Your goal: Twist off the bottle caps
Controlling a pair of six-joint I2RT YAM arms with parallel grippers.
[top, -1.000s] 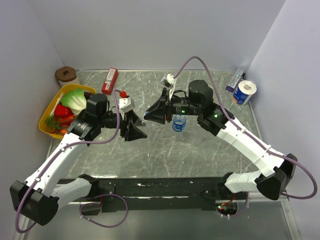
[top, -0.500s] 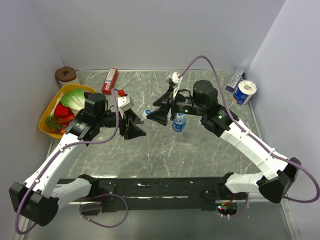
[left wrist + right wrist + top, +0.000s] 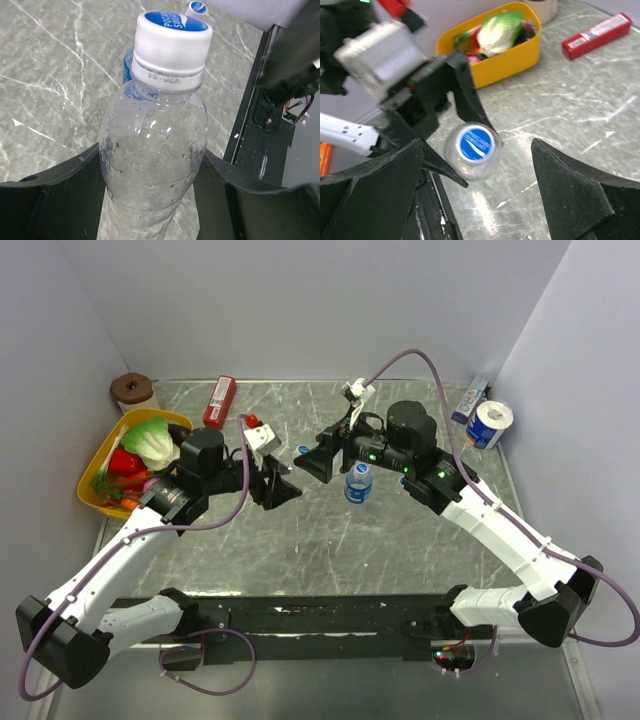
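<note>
While the left gripper [image 3: 150,182] clamps the thin, crushable bottle [image 3: 152,150] at its belly between the arms, the right gripper [image 3: 475,175] gapes wide. Pinch the ridged cap [image 3: 172,50]; the wet plastic looks slick!

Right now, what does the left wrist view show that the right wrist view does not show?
Only the left wrist: another bottle on the table beyond the bottle. Only the right wrist: the yellow basket with vegetables, the red box, and the open right gripper. Both: the bottle, its cap on, shut in the left gripper.
</note>
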